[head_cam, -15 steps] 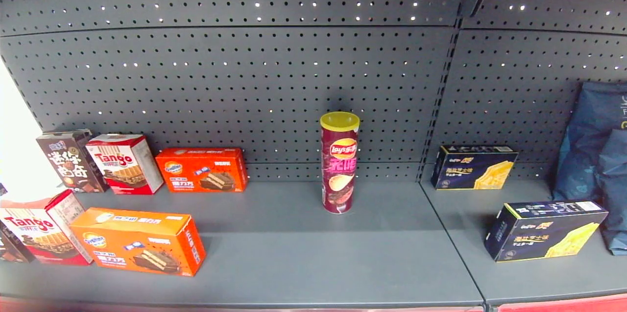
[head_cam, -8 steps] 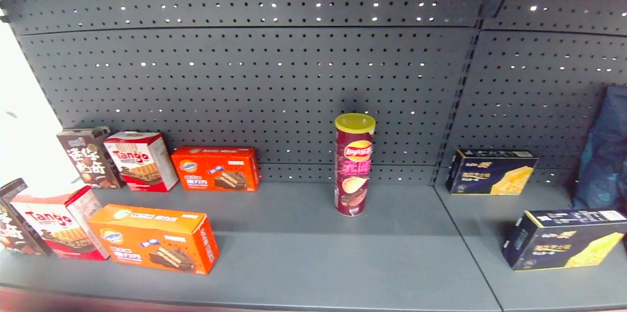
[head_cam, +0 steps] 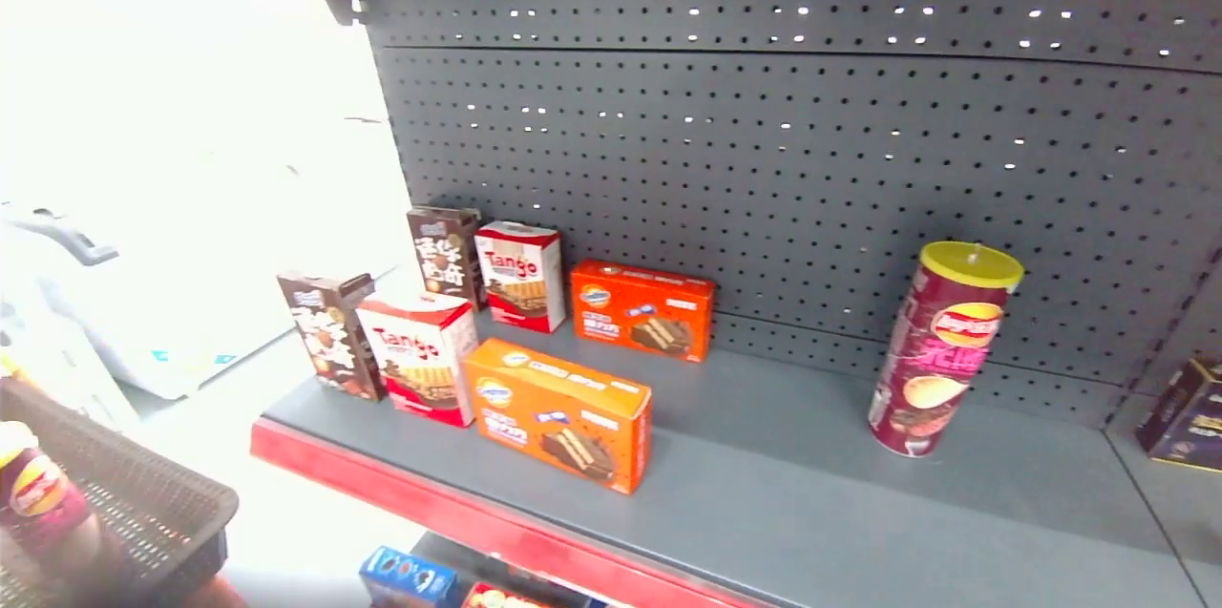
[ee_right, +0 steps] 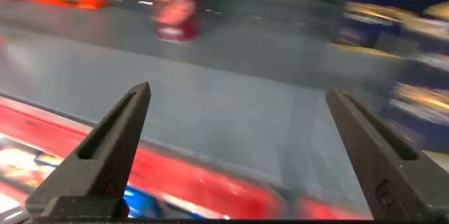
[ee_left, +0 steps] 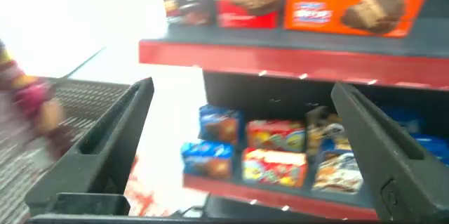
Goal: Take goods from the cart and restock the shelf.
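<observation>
Our left gripper (ee_left: pixel 242 87) and right gripper (ee_right: pixel 238 90) both gape, empty. We should approach the chips can (head_cam: pixel 38 493) in the near-left cart (head_cam: pixel 143 470) squarely, clamp mid-body, lift straight.

Chip can (head_cam: pixel 940 350) stands upright on the shelf (head_cam: pixel 764 503), close before the pegboard panel (head_cam: pixel 764 159). Left of the can, two rows of boxes: rear row (head_cam: pixel 520 276) against the panel, front row (head_cam: pixel 557 414) nearer the shelf edge. Right of the can, another box (head_cam: pixel 1182 412). Far left and lower, the cart basket (head_cam: pixel 143 493) holds a second can (head_cam: pixel 38 498).
</observation>
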